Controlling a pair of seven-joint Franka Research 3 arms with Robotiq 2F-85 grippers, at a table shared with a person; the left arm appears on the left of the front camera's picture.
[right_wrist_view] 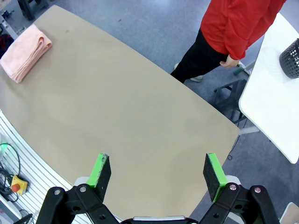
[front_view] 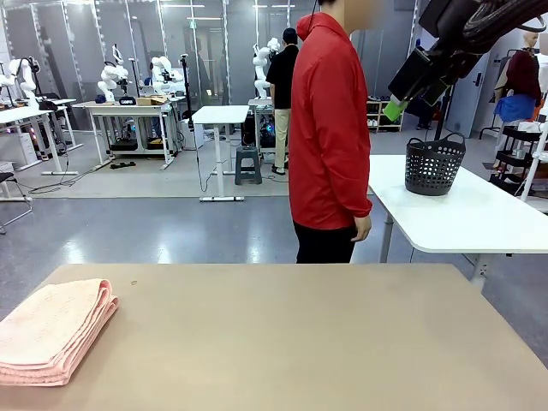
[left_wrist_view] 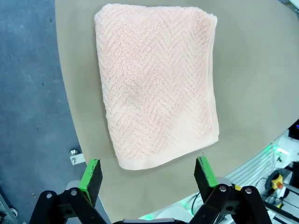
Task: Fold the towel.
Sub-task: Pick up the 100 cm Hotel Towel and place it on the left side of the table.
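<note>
The left hand point(left_wrist_view: 147, 179) hangs high above the worktop with its two green-padded fingers spread wide and nothing between them; it looks straight down on the towel point(left_wrist_view: 156, 84), which suggests it is raised clear of the cloth rather than reaching for it. The right hand point(right_wrist_view: 159, 175) is likewise spread and empty, held high over the bare middle of the worktop point(right_wrist_view: 121, 116); in the front view it shows at the upper right, well above the surface.

The towel, pale salmon-pink with a fuzzy herringbone weave, lies at the robot's left end of the worktop, close to the left edge; it is a neat rectangle several layers thick, its stacked edges showing along one side, so the folding looks finished or very nearly so, and it seems set aside there deliberately.

The worktop is a plain tan surface with rounded corners. A person in a red top point(front_view: 330, 128) and dark trousers stands at the far side, arms down. Behind are a grey floor, white tables, one carrying a dark basket point(front_view: 433, 165), and other workstations.
</note>
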